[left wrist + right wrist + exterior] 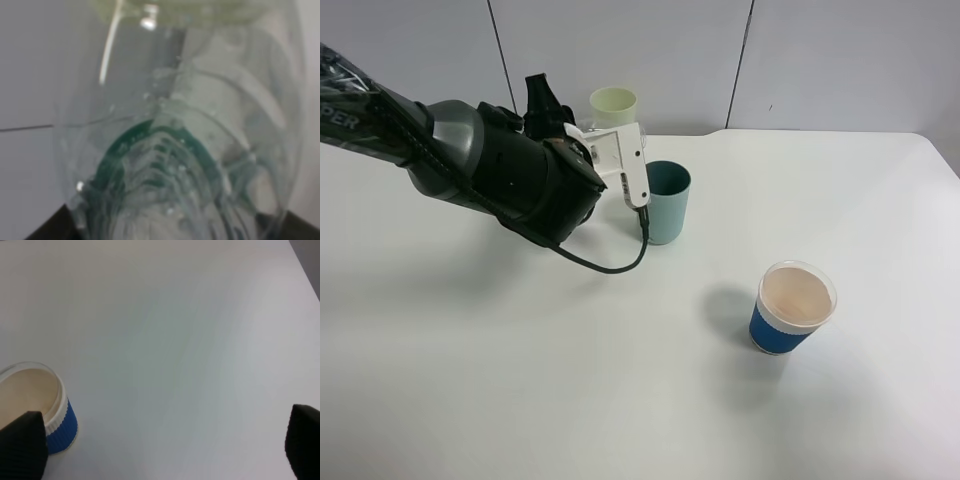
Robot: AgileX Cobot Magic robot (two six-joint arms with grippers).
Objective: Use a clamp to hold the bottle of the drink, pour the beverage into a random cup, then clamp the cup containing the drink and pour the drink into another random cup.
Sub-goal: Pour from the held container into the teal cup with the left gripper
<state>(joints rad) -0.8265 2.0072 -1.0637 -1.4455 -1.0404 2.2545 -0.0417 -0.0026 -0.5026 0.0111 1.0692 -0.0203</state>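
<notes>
The clear ribbed bottle (175, 150) fills the left wrist view, with dark finger pads (47, 227) at its sides. My left gripper (544, 104) is shut on it, just left of the teal cup (667, 203) and in front of the pale yellow-green cup (613, 106). In the high view the arm hides the bottle. A green ring shows through the bottle's wall, and I cannot tell whether any liquid is in it or in the teal cup. My right gripper (162, 442) stands open over bare table, nothing between its fingers.
A blue paper cup (793, 308) with a white rim stands at the front right, also in the right wrist view (37, 400) beside one finger. The white table (470, 380) runs to a grey panelled wall at the back.
</notes>
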